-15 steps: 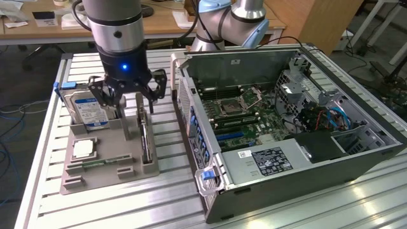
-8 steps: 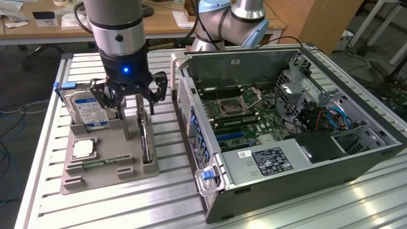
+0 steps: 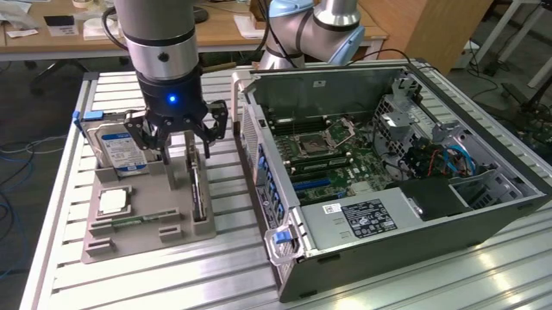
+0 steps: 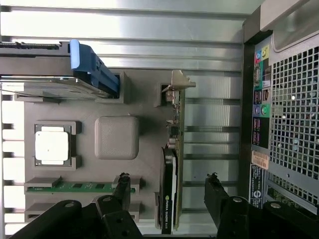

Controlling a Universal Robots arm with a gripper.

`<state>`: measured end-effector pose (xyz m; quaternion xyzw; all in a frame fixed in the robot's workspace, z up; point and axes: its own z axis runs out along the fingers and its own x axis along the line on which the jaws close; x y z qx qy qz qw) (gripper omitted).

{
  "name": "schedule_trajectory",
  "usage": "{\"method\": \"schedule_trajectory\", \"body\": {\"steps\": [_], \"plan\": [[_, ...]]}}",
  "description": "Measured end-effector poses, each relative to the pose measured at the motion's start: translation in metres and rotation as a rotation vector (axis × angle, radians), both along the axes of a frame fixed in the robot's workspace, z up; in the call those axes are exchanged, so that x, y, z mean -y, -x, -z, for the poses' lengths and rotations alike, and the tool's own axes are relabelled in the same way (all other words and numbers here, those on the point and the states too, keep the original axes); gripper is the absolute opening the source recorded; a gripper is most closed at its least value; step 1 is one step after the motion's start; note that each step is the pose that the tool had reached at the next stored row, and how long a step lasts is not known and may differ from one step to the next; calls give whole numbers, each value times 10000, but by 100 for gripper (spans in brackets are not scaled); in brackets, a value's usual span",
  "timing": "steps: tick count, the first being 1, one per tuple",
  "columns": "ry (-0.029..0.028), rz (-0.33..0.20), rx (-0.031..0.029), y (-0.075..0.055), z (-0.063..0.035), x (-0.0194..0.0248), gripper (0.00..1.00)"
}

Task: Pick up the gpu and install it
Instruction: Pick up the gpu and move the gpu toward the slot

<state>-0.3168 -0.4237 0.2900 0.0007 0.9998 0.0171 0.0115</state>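
Claw (image 3: pixel 183 150) is released: jaws spread wide, nothing in them. We see it hanging above the gray fixture tray (image 3: pixel 138 250), over the tray edge that faces the PC case (image 3: pixel 405 248).

The gpu (image 3: pixel 199 194) sits in its slot along that same tray edge, standing on its long edge, not picked. In the wrist view the gpu (image 4: pixel 172 164) runs in line with the claw (image 4: pixel 167 191). Its black cooler end lies between the two fingers (image 4: pixel 121 191), with clear gaps both sides and no contact. Its silver bracket end (image 4: pixel 177 82) is at the hard-drive end of the tray, and the cooler end with the green logo is at the memory-stick end.

Rest of the tray (image 4: pixel 144 107):
- The hard drive (image 3: pixel 119 147), blue label, stands upright in a blue-handled carrier at the corner far from the case.
- The cpu (image 3: pixel 114 201) lies flat in its pocket along the tray edge away from the case.
- The memory stick (image 3: pixel 131 221) lies in a slot just beside the cpu, on the side away from the hard drive.
- A blank raised block (image 4: pixel 116 138) sits mid-tray, between cpu and gpu.

The case lies on its side on the slotted aluminium table (image 3: pixel 172 284), side panel off, motherboard (image 3: pixel 324 152) exposed. Its rear panel (image 4: pixel 289 124) is near the tray, with a strip of bare table between them.
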Motion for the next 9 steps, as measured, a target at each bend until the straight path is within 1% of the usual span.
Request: {"method": "schedule_trajectory", "body": {"steps": [9], "plan": [[0, 0, -1, -5, 66, 5, 71]]}}
